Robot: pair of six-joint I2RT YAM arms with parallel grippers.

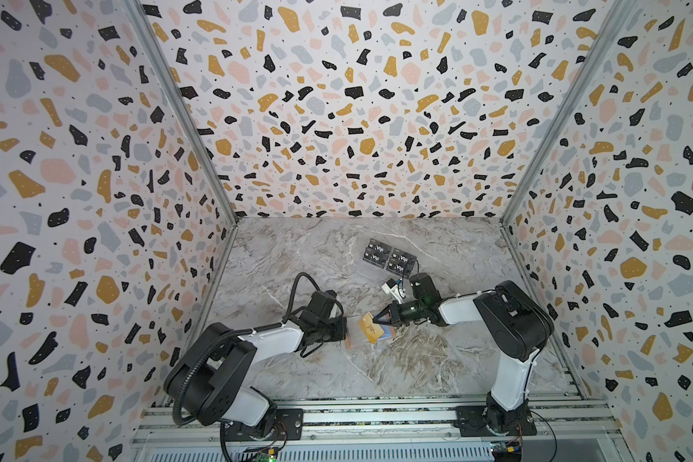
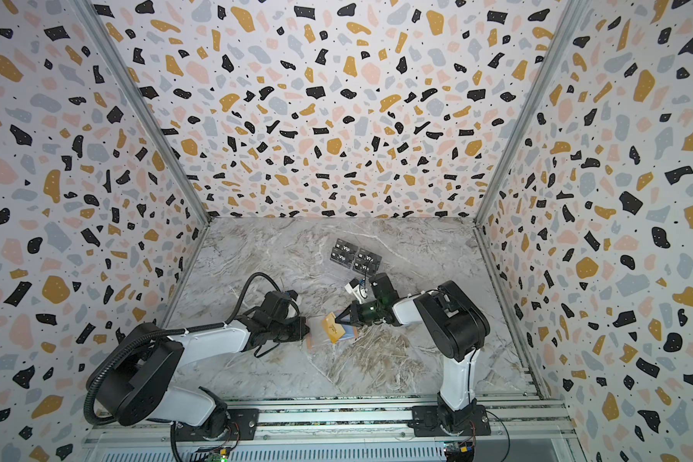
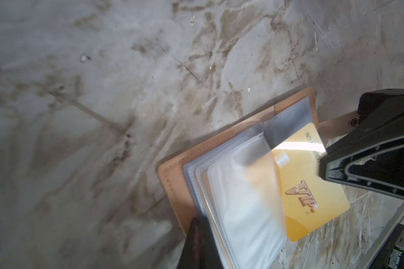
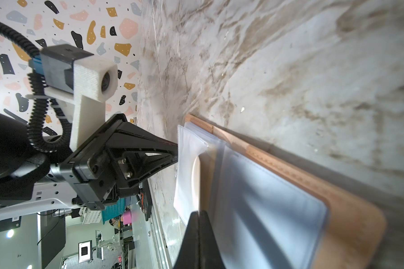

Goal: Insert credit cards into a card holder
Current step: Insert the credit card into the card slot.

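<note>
progress: mid-insert, I'd say. The card holder (image 3: pixel 173 179) lies open on the counter (image 1: pixel 337 372) between the two arms, with its clear sleeves (image 3: pixel 243 209) fanned up.
card in play: one gold card (image 3: pixel 313 198) lies at an angle across the open holder. One side is tucked behind the front sleeve and most of it sticks out. I can't tell if it's actually in the pocket or just under the flap.
already done: hard to call. A thin gold-ish edge shows through the sleeve stack near the spine, which might be a card already seated. No other gold cards show loose on the counter in either top view.
left to do: my guess is this card needs sliding all the way home, plus any others not yet in.
right claw (image 1: pixel 377 319): tips pinched together on the outer end of the gold card, clamped on it.
left claw (image 4: pixel 175 152): tips together right at the free edge of the sleeves. It looks like it's nipping a sleeve to hold the pocket up, though the view is tight.
likely still to go in: the black Vip cards (image 1: pixel 389 258) sit well apart, toward the back of the counter.
</note>
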